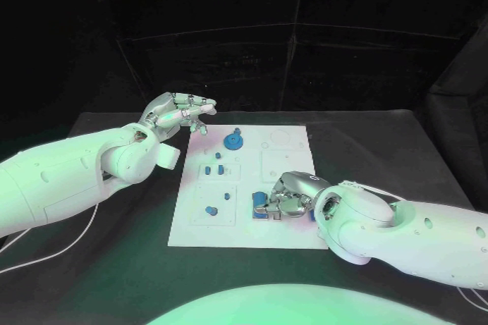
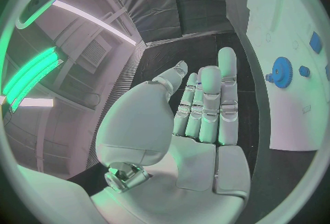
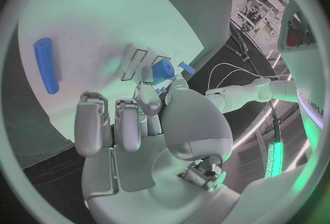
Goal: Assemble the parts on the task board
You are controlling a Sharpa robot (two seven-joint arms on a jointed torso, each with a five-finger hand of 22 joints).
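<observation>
Black table [image 1: 407,156] bears white task board [image 1: 290,138]; left hand [image 1: 178,113] empty, right hand [image 1: 285,198] pinches blue part [image 1: 258,199].

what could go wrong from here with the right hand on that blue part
The right hand holds a blue part low over the task board; its fingers hide much of the part, so it could go in tilted. Small blue pieces sit nearby and could be knocked. The left hand hovers open beside the blue gear.

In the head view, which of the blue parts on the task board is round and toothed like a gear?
The blue gear at the far end of the task board, nearest the left hand. The other blue parts are small pegs and blocks.
</observation>
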